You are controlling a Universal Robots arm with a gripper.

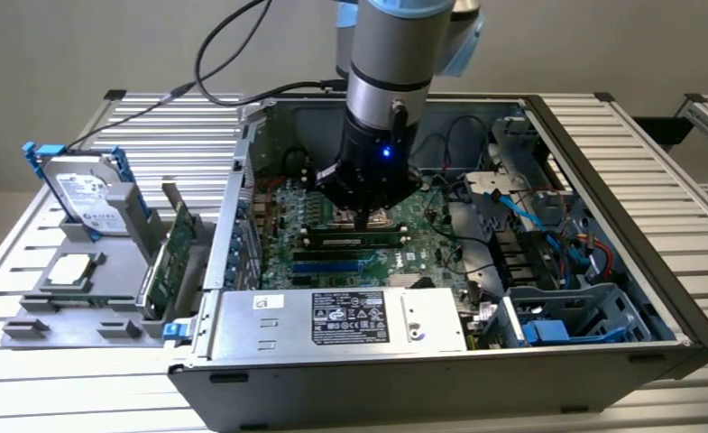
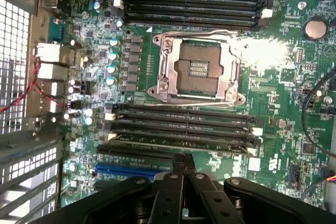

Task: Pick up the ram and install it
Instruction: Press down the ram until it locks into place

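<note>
- Gripper (image 1: 370, 219) (image 2: 184, 158): black, carried on a grey arm. It is held low over the motherboard (image 2: 283, 93), above the ram beside the CPU socket (image 2: 202, 72) in the exterior view. The jaws are seen pressed together in the wrist view, with nothing visible between them. A blue light is lit on the gripper body.
- Ram (image 1: 356, 240): a green stick with a row of black chips. It is stood on edge in the bank of black memory slots (image 2: 181, 124) just beside the CPU socket, on the gripper's side. It is found just under the fingertips; contact cannot be confirmed.
- CPU socket: open and empty, framed by a metal bracket. A second bank of four black slots is set on its far side.
- Blue slot (image 2: 123, 171): located beyond the ram's bank, further from the CPU socket.
- Coin cell (image 2: 315, 27): round and silver, well apart from the CPU socket.
- Power supply (image 1: 342, 320): a metal box bearing a black-and-white label. Its print is too small to be read.
- Hard drive (image 1: 89, 194): white-labelled and kept in a blue caddy outside the case (image 1: 642, 271), far from the CPU socket. Its writing is illegible.
- Expansion card (image 1: 176, 253): green, stood upright between the hard drive and the case.
</note>
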